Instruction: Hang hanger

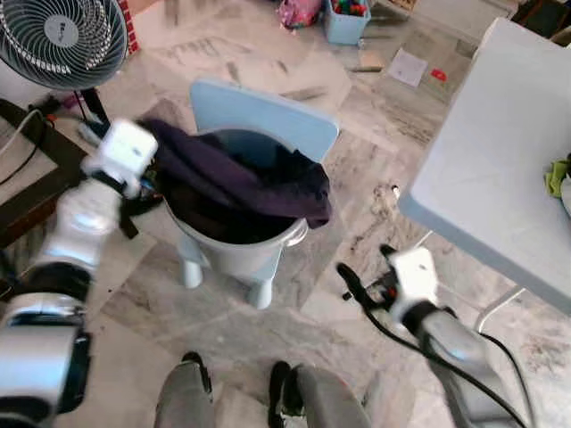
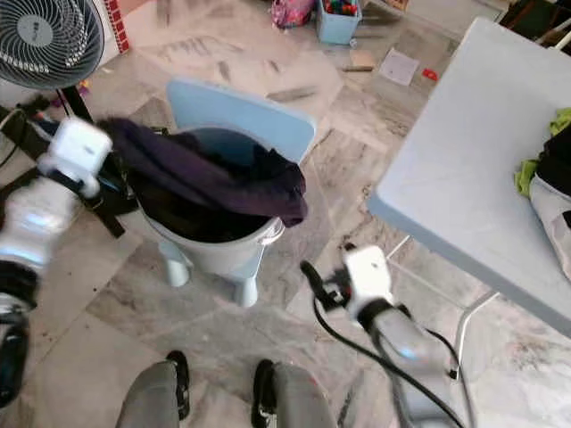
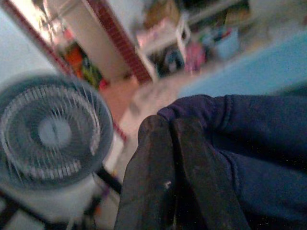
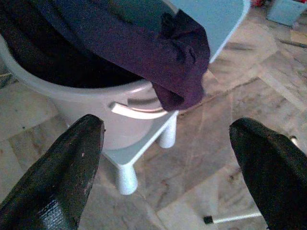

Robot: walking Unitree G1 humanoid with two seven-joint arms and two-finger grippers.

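Two arms, and only the left one is doing anything useful right now. Biggest thing in the scene is the grey table (image 1: 482,169) off to the robot's right, then the fan (image 1: 61,37) at far left, then the pale blue stool (image 1: 268,120) with a white tub (image 2: 219,254) sitting on it, stuffed with dark clothes. A purple garment (image 1: 241,178) is draped across the tub's rim, long axis running from the left side over to the right, where a fold hangs down over the edge by the handle. No hanger that I can pick out anywhere, so the task's thing isn't visible; my guess is the garment has to come out first. The left gripper (image 1: 141,183) is right at the left end of that garment, and in its wrist view the two black fingers (image 3: 158,163) are pressed together with purple cloth bunched against them. It looks like it's pinching the fabric, though the shot is blurry enough that I wouldn't swear to it. The right gripper (image 1: 366,281) is low and on the floor side of the tub, well apart from it, fingers (image 4: 62,163) spread wide and holding nothing, aimed at the hanging fold. So left is clearly nearer, and any lift would go up and away from the tub.
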